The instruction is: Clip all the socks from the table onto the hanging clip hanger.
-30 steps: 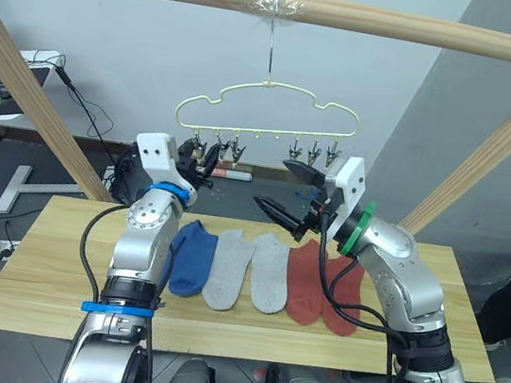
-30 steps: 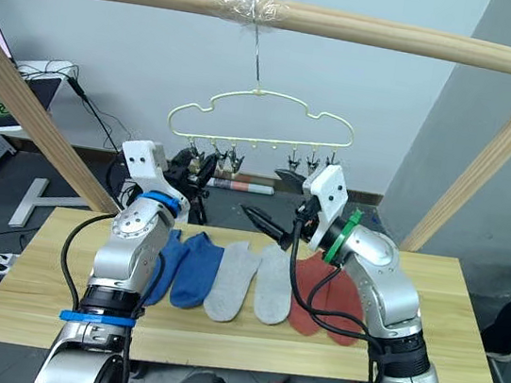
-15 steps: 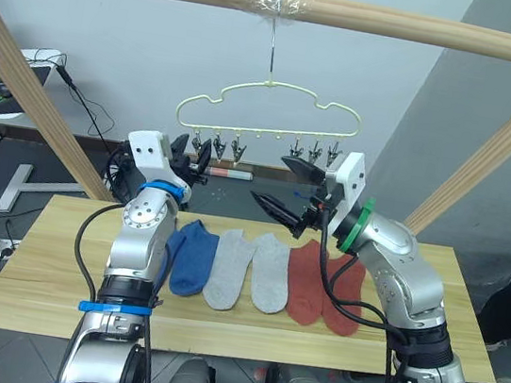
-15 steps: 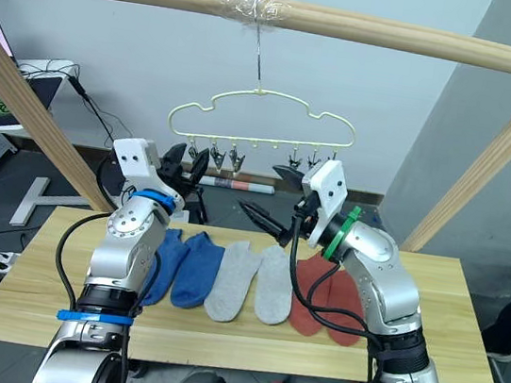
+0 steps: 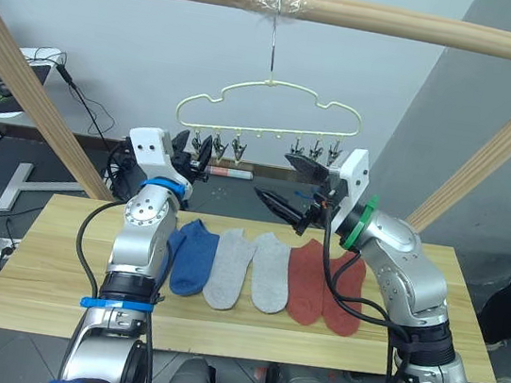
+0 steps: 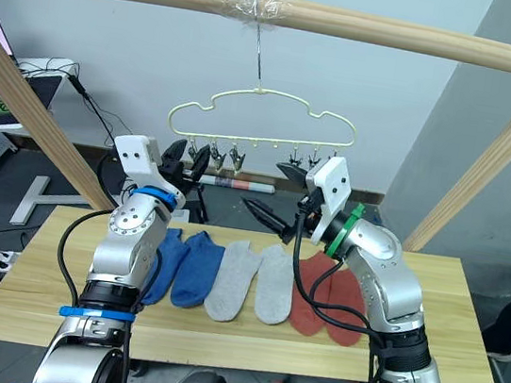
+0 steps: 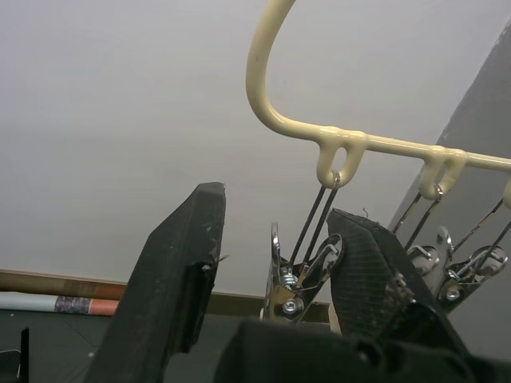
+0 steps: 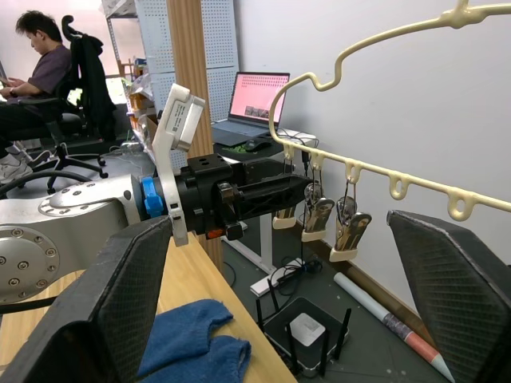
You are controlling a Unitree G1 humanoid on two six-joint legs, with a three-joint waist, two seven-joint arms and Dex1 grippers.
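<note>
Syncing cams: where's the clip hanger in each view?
Left eye view: clip hanger upper centre, under the pole.
Right eye view: upper centre.
Left wrist view: its end loop and wire, above the left gripper.
Right wrist view: wire running across.
Shared landmark: the end clip.

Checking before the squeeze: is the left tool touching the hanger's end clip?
Cannot tell. In the left wrist view the end clip hangs between the open left tool's fingers, beside one finger, but no plain contact or gap shows.

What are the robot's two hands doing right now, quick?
Left gripper: open, around a hanger clip, holding nothing.
Right gripper: open, holding nothing.
</note>
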